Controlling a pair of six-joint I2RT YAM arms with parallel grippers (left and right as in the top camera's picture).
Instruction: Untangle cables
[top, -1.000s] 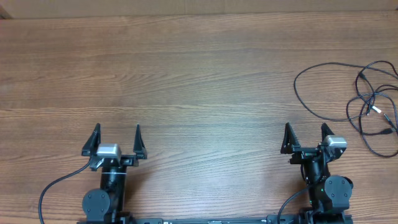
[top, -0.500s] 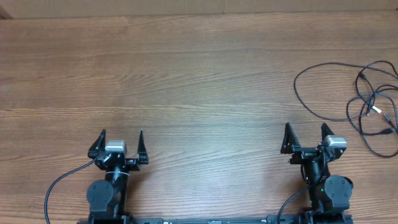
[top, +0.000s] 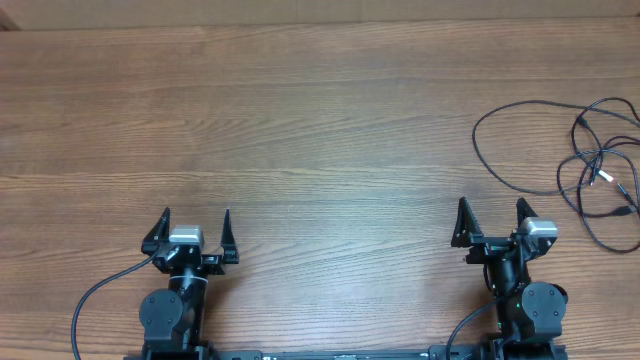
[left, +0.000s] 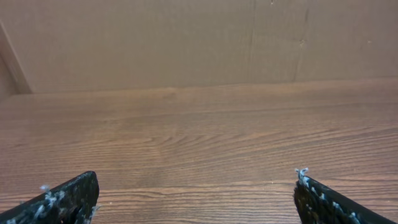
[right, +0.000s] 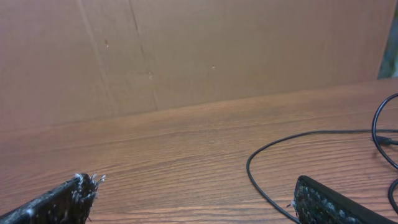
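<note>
The cables lie in a loose black tangle at the far right of the wooden table, with small white-tipped plugs near the right edge. One big loop of them shows in the right wrist view, just left of the right finger. My right gripper is open and empty at the front right, short of the tangle. My left gripper is open and empty at the front left, far from the cables. In the left wrist view only bare wood lies between the fingers.
A brown cardboard wall stands along the table's back edge. The arms' own thick black wires curl beside the bases at the front. The cables reach the table's right edge.
My left gripper moved down a little between one second ago and half a second ago. Since then nothing has moved. The right arm and the cables are unchanged.
</note>
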